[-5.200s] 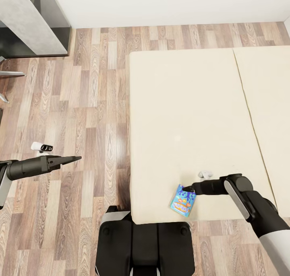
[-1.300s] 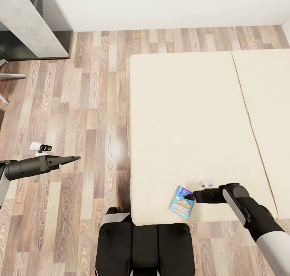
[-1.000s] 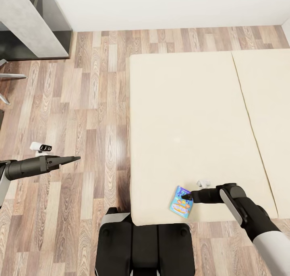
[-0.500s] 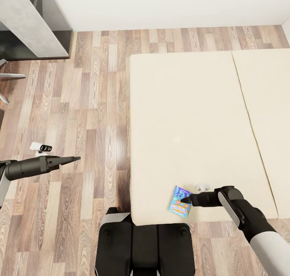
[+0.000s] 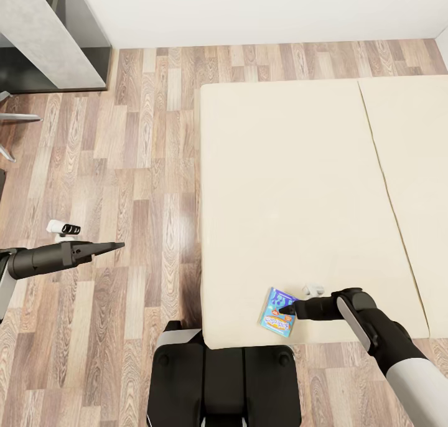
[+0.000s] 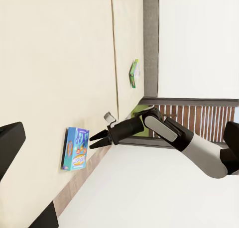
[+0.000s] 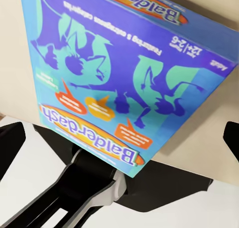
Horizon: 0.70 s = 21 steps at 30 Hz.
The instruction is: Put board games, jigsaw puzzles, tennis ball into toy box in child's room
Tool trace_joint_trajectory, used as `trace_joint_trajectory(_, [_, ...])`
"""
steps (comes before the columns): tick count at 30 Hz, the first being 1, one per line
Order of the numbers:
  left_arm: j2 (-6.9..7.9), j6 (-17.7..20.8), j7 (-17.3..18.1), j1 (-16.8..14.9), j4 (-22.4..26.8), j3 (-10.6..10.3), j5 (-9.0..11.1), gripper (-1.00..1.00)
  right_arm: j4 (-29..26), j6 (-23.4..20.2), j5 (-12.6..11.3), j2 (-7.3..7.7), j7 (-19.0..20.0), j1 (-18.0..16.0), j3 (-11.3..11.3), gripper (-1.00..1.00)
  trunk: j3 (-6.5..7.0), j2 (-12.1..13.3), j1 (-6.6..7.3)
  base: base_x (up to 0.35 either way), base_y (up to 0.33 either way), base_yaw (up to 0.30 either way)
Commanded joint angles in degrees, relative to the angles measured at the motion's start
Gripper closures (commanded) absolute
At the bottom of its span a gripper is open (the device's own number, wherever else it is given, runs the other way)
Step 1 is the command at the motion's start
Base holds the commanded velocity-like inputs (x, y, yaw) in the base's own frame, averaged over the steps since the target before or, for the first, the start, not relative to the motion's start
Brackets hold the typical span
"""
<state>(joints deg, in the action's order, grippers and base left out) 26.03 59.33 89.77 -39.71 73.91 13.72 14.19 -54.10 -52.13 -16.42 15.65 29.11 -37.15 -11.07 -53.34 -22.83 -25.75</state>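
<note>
Flat bright blue cartoon board game box sits lower centre on the beige mattress, right at the right gripper tips, jaws parted, nothing gripped.

The board game lay flat on the bed, close to its near edge, directly ahead of the right gripper, whose tips reached its edge. A second board game lay on the same mattress, well beyond the right arm. The left gripper hung over the floor, well left of the bed.
</note>
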Motion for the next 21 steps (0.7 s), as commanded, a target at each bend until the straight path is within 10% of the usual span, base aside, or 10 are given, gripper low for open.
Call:
trace_joint_trajectory(1, [0.02,0.61,0.23,-0.02,0.01,-0.01,-0.04,-1.00,-0.07,-0.17,0.07,0.01,0.16,-0.03,-0.10,-1.00,-0.06,-0.09,-0.03,0.000,0.000,0.000])
trace_joint_trajectory(21, [0.07,0.61,0.23,-0.02,0.01,0.06,-0.01,-1.00,-0.13,-0.30,0.16,-3.13,0.11,-0.34,-0.17,-1.00,-0.06,-0.09,-0.03,0.000,0.000,0.000])
